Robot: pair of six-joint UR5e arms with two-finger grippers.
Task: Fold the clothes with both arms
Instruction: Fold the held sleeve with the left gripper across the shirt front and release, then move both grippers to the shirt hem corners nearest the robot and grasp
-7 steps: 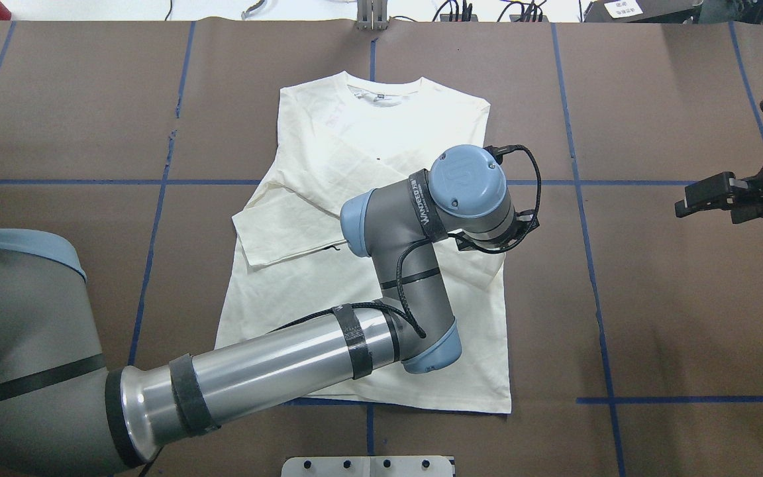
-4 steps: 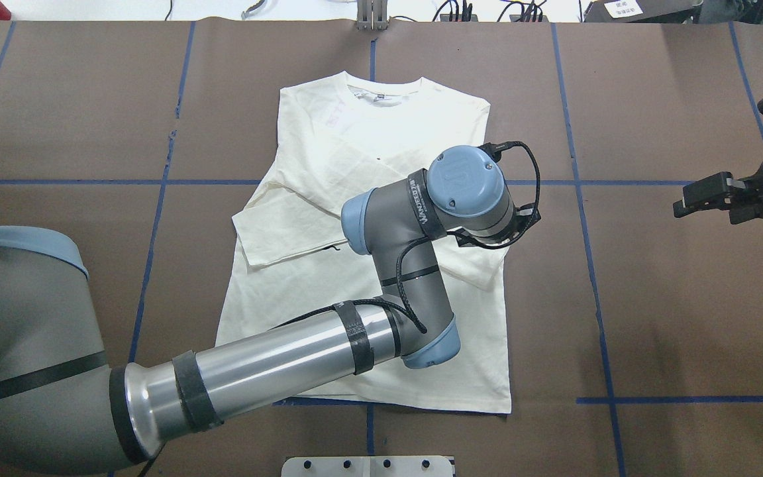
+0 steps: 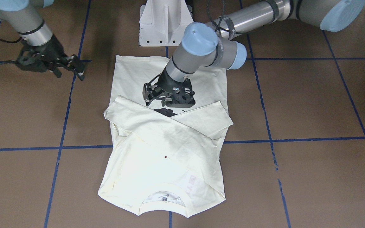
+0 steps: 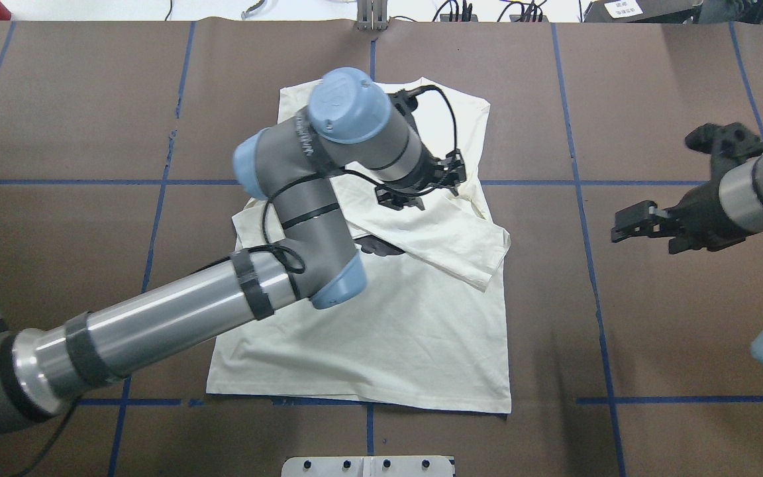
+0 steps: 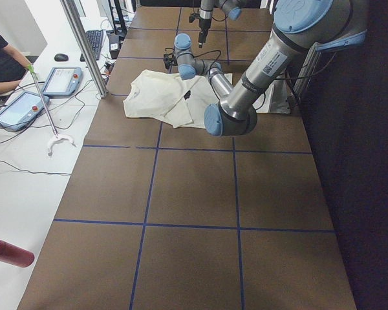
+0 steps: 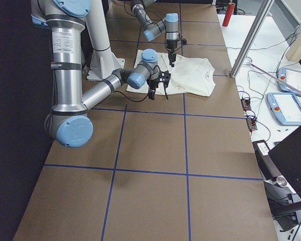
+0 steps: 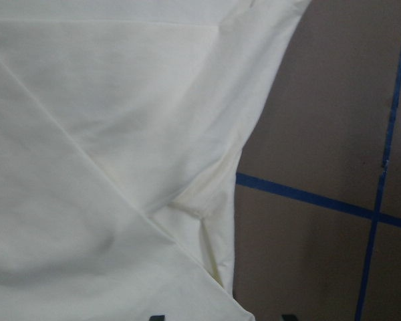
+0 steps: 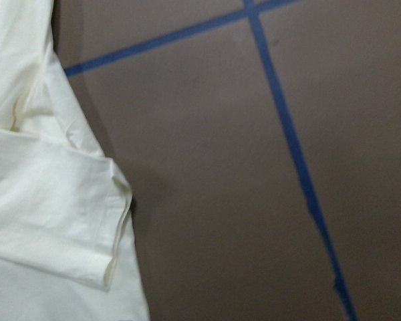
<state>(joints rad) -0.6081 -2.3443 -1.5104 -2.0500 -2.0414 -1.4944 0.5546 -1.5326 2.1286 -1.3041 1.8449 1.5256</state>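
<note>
The clothes are one cream-white long-sleeved T-shirt (image 4: 388,344) (image 3: 157,158), lying flat on the brown table with its collar at the far end. Both sleeves lie crossed over the chest, their cuffs near the shirt's side edges. A bit of black print (image 4: 373,246) (image 3: 166,111) peeks out below the crossed sleeves. My left gripper (image 4: 403,201) (image 3: 162,102) hovers over the shirt's middle, open and holding nothing; its wrist view shows only plain cloth (image 7: 87,134) and the shirt's edge. My right gripper (image 4: 628,225) (image 3: 76,68) hangs open over bare table to the shirt's right.
The table (image 4: 673,318) is covered in brown paper with a grid of blue tape lines. The white pedestal base (image 3: 165,19) stands at the near edge behind the shirt's hem. A person (image 5: 0,58), tablets and cables are off the far edge.
My left gripper has swung from the shirt's right edge up and left, to over the chest. My right gripper has moved in toward the shirt.
</note>
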